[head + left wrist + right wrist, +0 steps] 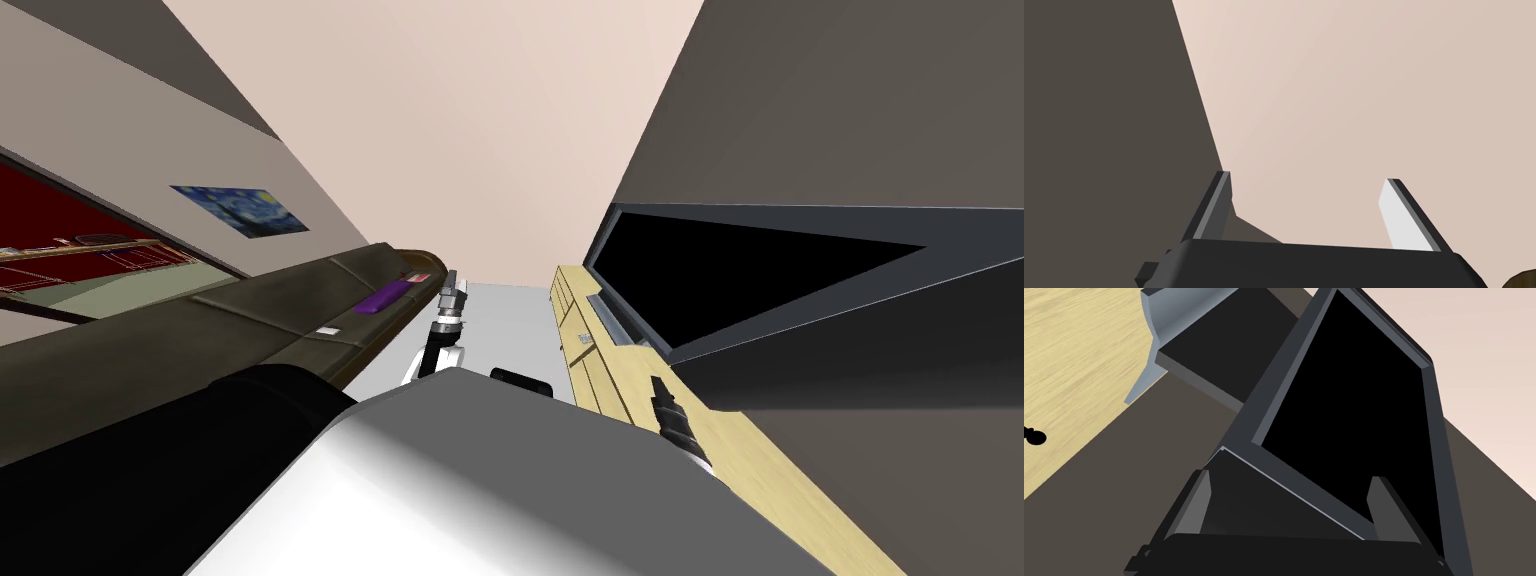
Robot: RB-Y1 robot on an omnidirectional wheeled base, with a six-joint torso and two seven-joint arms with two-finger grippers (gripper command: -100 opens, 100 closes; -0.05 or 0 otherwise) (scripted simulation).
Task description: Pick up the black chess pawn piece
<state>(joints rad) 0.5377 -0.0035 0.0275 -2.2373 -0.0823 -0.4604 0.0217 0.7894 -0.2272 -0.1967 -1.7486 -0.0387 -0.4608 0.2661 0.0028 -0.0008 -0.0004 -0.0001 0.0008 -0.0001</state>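
The black chess pawn [1034, 436] lies small on the light wooden cabinet top [1069, 363], well off to the side of my right gripper [1291, 503]. That gripper is open with nothing between its fingers and points at the big black TV screen [1354, 413]. In the head view the right gripper [660, 388] hangs over the wooden cabinet [610, 385], just below the TV [720, 280]. My left gripper [452, 280] is raised in the middle, between the sofa and the cabinet; its wrist view shows the left gripper [1309, 210] open and empty.
A long dark sofa [250, 310] runs along my left, with a purple object [381, 298] and a small white item [327, 331] on it. A grey strip of floor [510, 330] lies between sofa and cabinet. The TV's grey stand [1154, 333] rests on the cabinet top.
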